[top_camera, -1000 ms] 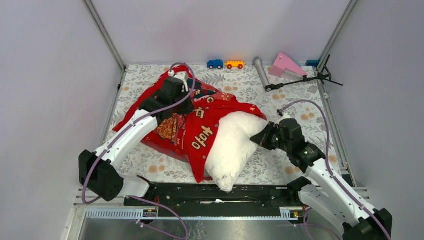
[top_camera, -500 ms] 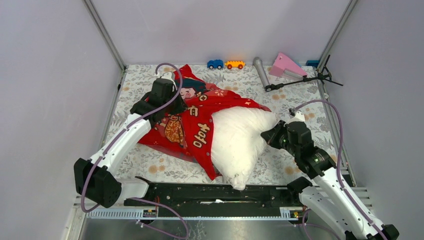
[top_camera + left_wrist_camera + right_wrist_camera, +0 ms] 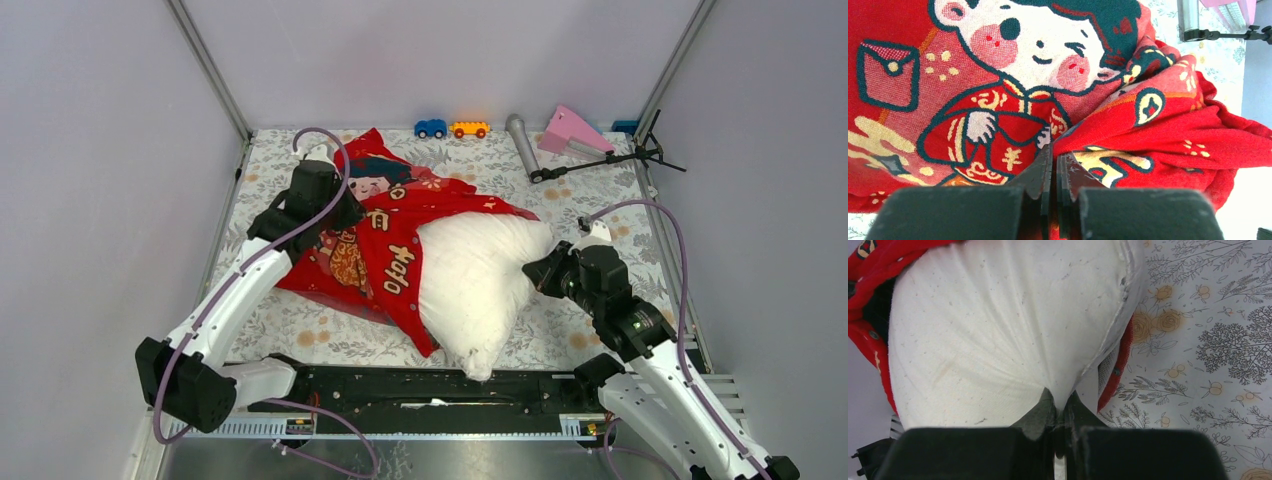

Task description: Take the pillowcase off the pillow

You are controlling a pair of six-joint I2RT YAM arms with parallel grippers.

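Note:
The red pillowcase [image 3: 375,250] with cartoon figures lies bunched over the left half of the white pillow [image 3: 475,280] in the middle of the table. The pillow's right half is bare. My left gripper [image 3: 345,212] is shut on a fold of the pillowcase [image 3: 1158,135] near its middle. My right gripper [image 3: 545,270] is shut on the pillow's right edge; in the right wrist view the white fabric [image 3: 998,340] is pinched between the jaws of that gripper [image 3: 1059,405]. The left wrist view shows its gripper [image 3: 1054,157] clamped on red cloth.
The table is covered by a grey floral cloth [image 3: 600,215]. At the back stand a blue toy car [image 3: 431,128], an orange toy car [image 3: 469,129], a grey cylinder [image 3: 521,142], a pink wedge [image 3: 572,130] and a black stand [image 3: 610,158]. Walls close both sides.
My left gripper has pulled the pillowcase farther left and back, baring more of the pillow. My right gripper has moved right with the pillow's edge in it.

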